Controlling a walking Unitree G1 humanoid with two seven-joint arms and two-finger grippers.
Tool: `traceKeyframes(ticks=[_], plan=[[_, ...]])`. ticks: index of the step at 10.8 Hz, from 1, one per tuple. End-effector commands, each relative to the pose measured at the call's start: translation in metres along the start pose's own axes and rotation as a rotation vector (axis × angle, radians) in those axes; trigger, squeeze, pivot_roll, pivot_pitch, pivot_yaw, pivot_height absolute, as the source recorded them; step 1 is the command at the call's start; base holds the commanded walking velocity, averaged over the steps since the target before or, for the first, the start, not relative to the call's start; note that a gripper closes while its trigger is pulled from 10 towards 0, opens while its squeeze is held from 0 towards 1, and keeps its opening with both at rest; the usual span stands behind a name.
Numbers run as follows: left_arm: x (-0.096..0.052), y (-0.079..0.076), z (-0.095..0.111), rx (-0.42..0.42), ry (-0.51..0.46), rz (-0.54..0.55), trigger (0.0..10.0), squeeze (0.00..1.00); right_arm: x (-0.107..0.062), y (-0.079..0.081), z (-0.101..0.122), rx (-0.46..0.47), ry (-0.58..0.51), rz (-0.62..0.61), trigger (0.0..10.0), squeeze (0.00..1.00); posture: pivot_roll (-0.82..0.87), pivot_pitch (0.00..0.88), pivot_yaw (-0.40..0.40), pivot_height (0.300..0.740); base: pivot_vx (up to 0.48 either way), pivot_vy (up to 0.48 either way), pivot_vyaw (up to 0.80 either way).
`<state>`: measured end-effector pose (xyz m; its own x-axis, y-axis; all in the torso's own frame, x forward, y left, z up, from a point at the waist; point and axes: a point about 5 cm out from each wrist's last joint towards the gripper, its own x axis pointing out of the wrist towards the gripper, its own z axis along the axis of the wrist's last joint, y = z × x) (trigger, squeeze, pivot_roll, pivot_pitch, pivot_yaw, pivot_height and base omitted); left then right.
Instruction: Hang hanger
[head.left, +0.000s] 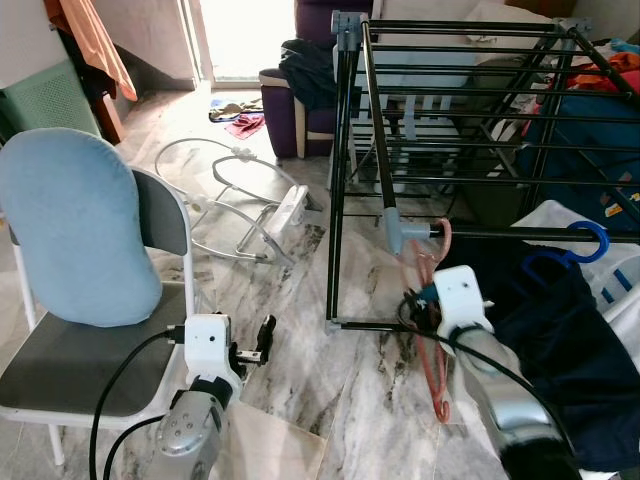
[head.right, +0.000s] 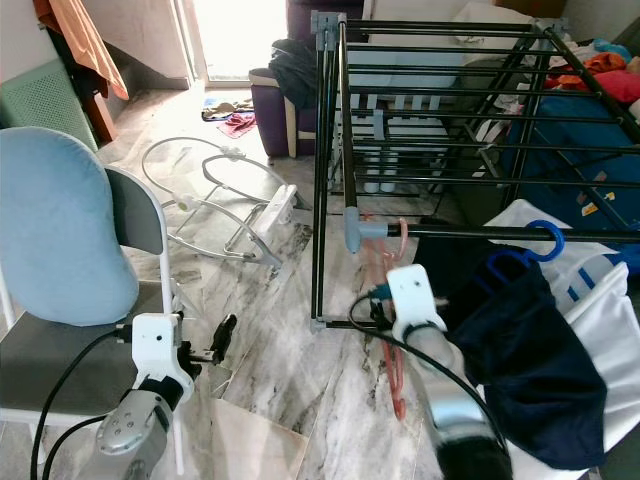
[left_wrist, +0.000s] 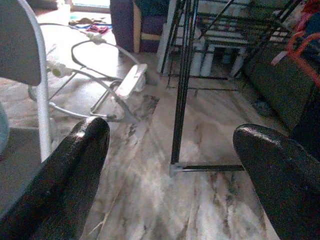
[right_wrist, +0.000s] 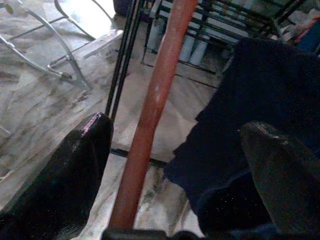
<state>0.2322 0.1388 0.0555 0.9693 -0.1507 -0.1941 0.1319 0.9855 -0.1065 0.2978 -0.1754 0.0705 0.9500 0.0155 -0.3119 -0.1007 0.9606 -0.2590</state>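
A salmon-pink hanger (head.left: 432, 355) hangs with its hook over the black drying rack's (head.left: 360, 120) front rail (head.left: 500, 232), near the grey corner joint. My right gripper (right_wrist: 177, 131) is at the hanger just below that rail. It is open, and the hanger's pink bar (right_wrist: 150, 115) runs between its fingers (right_wrist: 85, 150), closer to one of them. A dark navy garment (head.left: 545, 330) hangs beside it on a blue hanger (head.left: 590, 240). Down low by the chair, my left gripper (head.left: 262, 340) is open and holds nothing.
A metal chair (head.left: 90, 370) with a light blue cushion (head.left: 70, 230) stands at the left. A white wire bouncer frame (head.left: 240, 205) lies on the marble floor. A purple sofa (head.left: 300, 110) with clothes is behind. More laundry lies on the rack's far right.
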Motion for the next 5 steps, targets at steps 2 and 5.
traceKeyframes(ticks=[2,5], plan=[[-0.0013,0.0035,0.0026,0.016,-0.014,0.04,10.0,0.0,-0.0044,-0.0115,0.008,-0.006,-0.049,-0.027,10.0,1.0,-0.06,0.0,-0.018,0.74,0.0,0.0,0.0],[-0.0019,0.0036,-0.0027,0.056,0.016,0.061,10.0,0.0,-0.0072,-0.0133,0.0104,0.018,-0.072,-0.037,10.0,1.0,-0.06,0.0,-0.006,0.74,0.0,0.0,0.0]])
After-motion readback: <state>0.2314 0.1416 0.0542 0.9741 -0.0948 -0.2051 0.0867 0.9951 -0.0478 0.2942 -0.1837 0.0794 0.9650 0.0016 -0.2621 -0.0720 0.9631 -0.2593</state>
